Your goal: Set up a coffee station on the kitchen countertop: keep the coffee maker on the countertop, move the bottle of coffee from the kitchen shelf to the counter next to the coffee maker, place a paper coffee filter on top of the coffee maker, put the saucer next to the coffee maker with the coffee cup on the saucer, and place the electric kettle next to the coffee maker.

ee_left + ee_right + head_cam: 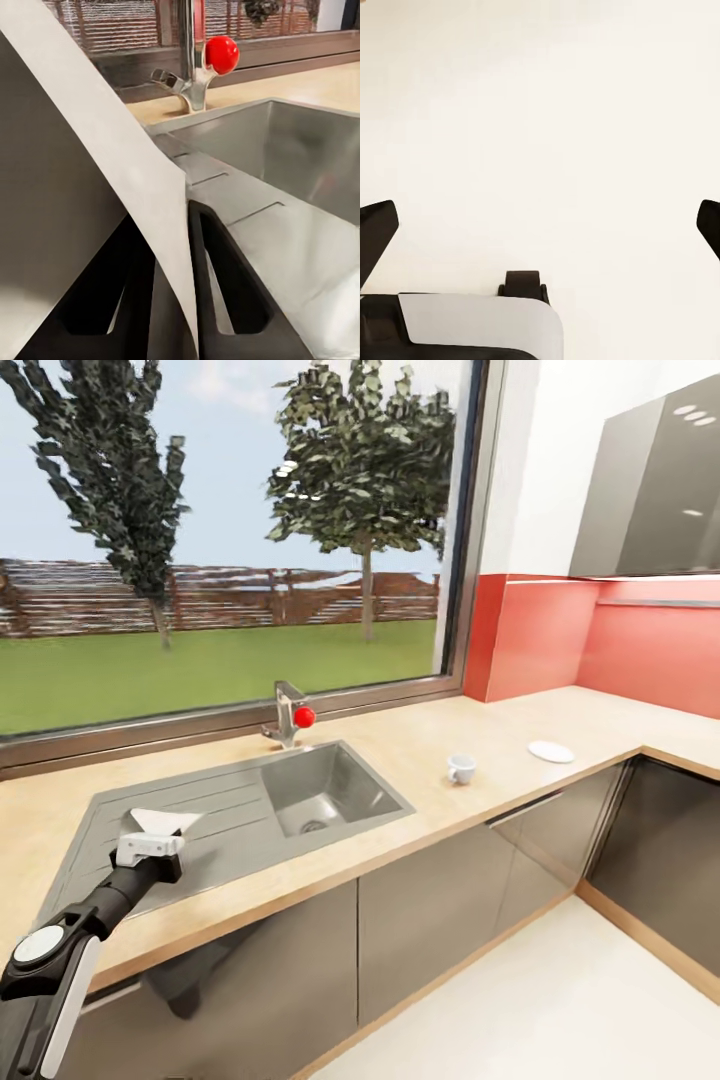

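Left wrist view has the nearest thing: a paper coffee filter [112, 172], a thin white sheet pinched between the 2 dark fingers [225, 292] of the left gripper [169, 300], which is closed on its lower edge. The sheet fans up and sideways from the pinch, so it looks very light and floppy, easy to crease or to lose in a quick swing. I would keep the grip on the edge, light but firm, and move it slowly.

In the head view the left gripper [150, 847] holds the filter [165, 821] over the drainboard of the steel sink [240, 800], set into the kitchen countertop [450, 735]. The tap with its red knob [304, 717] stands behind the basin.

Farther along the counter, the coffee cup [461, 768] sits upright with its handle to one side, well apart from the saucer [551, 751], which lies flat nearer the corner. Both look like stiff, smooth, breakable ware: the cup is best taken across its rim or body, the saucer by its thin edge.

The right wrist view faces a plain pale surface; its 2 finger tips [379, 225] stand wide apart, holding nothing.
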